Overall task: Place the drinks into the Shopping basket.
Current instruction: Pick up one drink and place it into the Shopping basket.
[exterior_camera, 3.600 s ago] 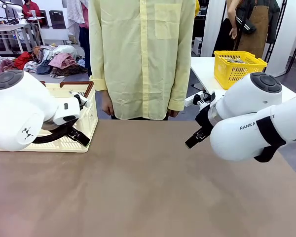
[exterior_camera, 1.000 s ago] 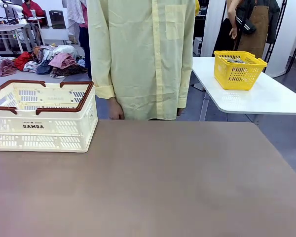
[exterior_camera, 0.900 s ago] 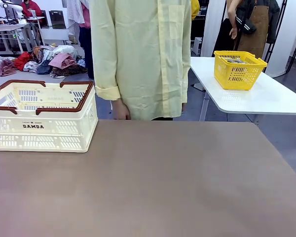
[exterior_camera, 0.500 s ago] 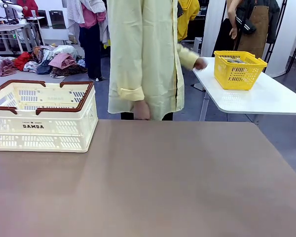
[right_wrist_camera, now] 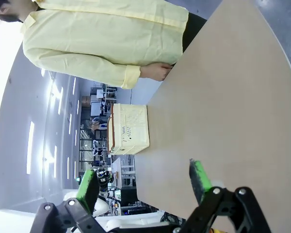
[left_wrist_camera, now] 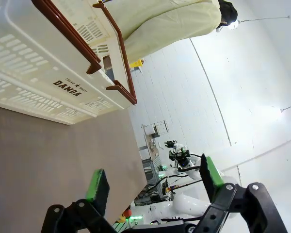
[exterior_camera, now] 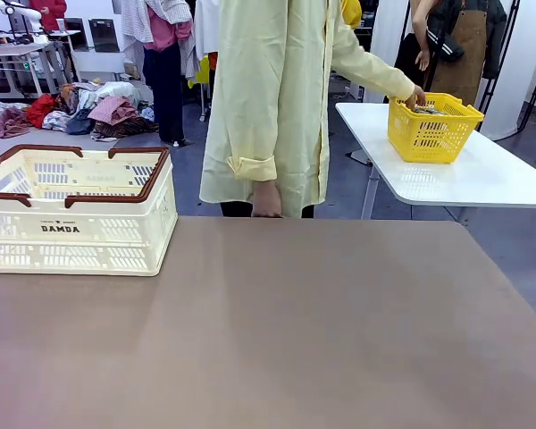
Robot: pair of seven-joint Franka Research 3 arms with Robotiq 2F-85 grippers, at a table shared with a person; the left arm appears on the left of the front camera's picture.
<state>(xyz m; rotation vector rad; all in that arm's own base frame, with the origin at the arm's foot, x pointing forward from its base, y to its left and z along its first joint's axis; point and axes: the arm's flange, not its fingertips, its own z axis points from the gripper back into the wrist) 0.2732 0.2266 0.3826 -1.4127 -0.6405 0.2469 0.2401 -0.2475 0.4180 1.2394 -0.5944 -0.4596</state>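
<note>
You see the cream shopping basket (exterior_camera: 80,241) at the left of the front view, standing on the brown table (exterior_camera: 277,331). Behind the table's far edge, the person's one hand (exterior_camera: 267,201) hangs at the top centre; the other hand (exterior_camera: 415,96) reaches into a yellow basket (exterior_camera: 429,134) on the white table (exterior_camera: 469,183) at upper right. What lies in it is too small to tell. Your left gripper (left_wrist_camera: 153,172) has its fingers wide apart on nothing, the shopping basket at upper left of its view. Your right gripper (right_wrist_camera: 143,174) is likewise spread and empty.
</note>
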